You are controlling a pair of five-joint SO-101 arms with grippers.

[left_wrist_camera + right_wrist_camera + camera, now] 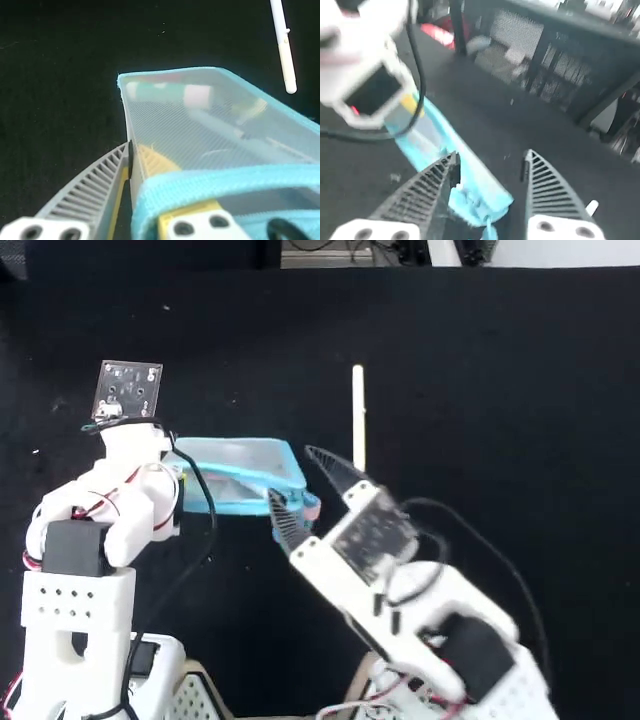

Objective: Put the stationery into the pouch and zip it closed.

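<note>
1. right claw (492, 155) stands wide, its jaws either side of one end of the pouch (437, 132), where the teal trim bunches; it grips nothing.
2. left claw (134, 162) is clamped on the pouch's other end and holds it up above the black table (500, 390).
3. through the mesh wall, several pieces of stationery show inside the pouch, so most of the loading looks done.
4. farther out, a white pen (358, 415) lies on the table beyond the pouch, apart from it; i judge it to be one item left to put in.
5. i cannot tell how far the zip is drawn; closing it looks like the last step to come.
</note>
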